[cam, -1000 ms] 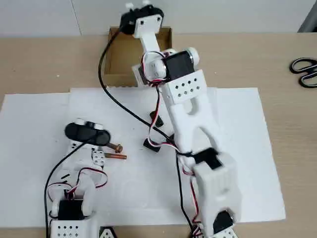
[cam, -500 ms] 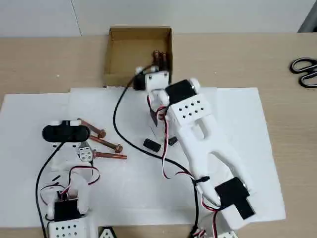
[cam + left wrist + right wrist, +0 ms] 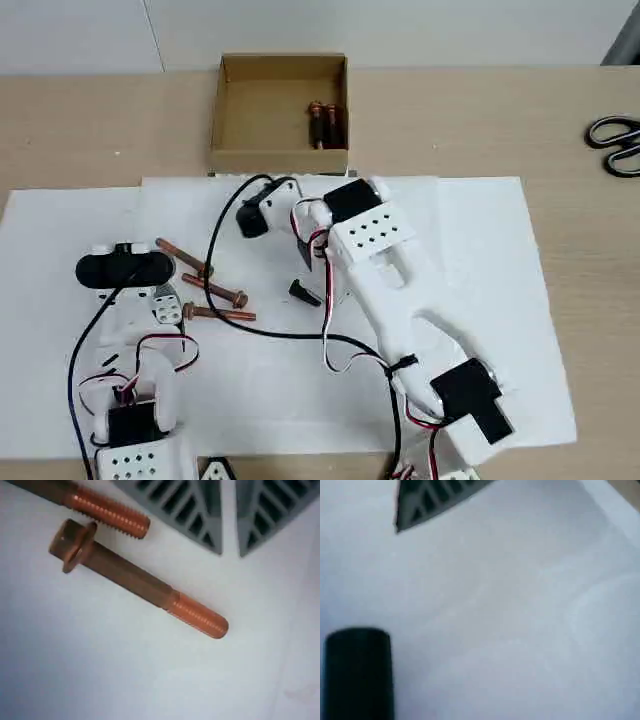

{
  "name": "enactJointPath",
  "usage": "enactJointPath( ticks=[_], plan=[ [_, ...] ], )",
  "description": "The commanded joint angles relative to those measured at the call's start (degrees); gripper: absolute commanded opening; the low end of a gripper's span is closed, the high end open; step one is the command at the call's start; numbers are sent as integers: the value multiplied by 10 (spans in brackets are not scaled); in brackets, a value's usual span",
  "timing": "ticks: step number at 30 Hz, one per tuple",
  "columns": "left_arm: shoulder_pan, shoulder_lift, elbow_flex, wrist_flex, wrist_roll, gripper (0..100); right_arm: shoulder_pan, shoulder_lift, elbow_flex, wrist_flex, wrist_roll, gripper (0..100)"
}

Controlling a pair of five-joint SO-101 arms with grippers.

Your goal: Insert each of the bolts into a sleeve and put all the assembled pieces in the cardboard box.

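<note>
The cardboard box [image 3: 280, 110] stands at the back with two bolt-and-sleeve pieces [image 3: 325, 124] against its right wall. Three copper bolts [image 3: 212, 289] lie on the white paper at the left. A black sleeve [image 3: 303, 292] lies near the middle, also seen close up as the sleeve [image 3: 357, 675]. My left gripper [image 3: 162, 302] sits just left of the bolts. Its grey fingers [image 3: 190, 505] are almost together with nothing between them, beside one whole bolt [image 3: 137, 582]. My right gripper [image 3: 268, 200] hangs over the paper in front of the box. One finger [image 3: 435, 497] shows, jaw spread.
White paper [image 3: 480, 300] covers the middle of the wooden table. Scissors [image 3: 615, 142] lie at the far right edge. The right arm's white body [image 3: 400, 290] and its black cable [image 3: 215, 260] cross the paper's centre.
My right arm has drawn back from over the box to the paper, leaving the assembled pieces inside. My left arm has pulled back to the left, uncovering the bolts.
</note>
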Motion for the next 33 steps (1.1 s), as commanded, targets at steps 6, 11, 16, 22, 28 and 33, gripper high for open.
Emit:
enactJointPath(
  ticks=[6,11,16,22,28,33],
  plan=[
    [-2,-5,-8,-16,4,6,-36,-27,29,-60,23,241],
    [-2,-5,-8,-16,4,6,-36,-27,98,-136,22,241],
    [-2,-5,-8,-16,3,6,-36,-27,134,-181,22,241],
    [-2,-5,-8,-17,3,6,-43,-27,148,-209,22,241],
    [-2,-5,-8,-17,3,6,-49,-25,149,-225,20,241],
    [-1,-5,-7,-17,3,6,-49,16,148,-244,20,241]
  ],
)
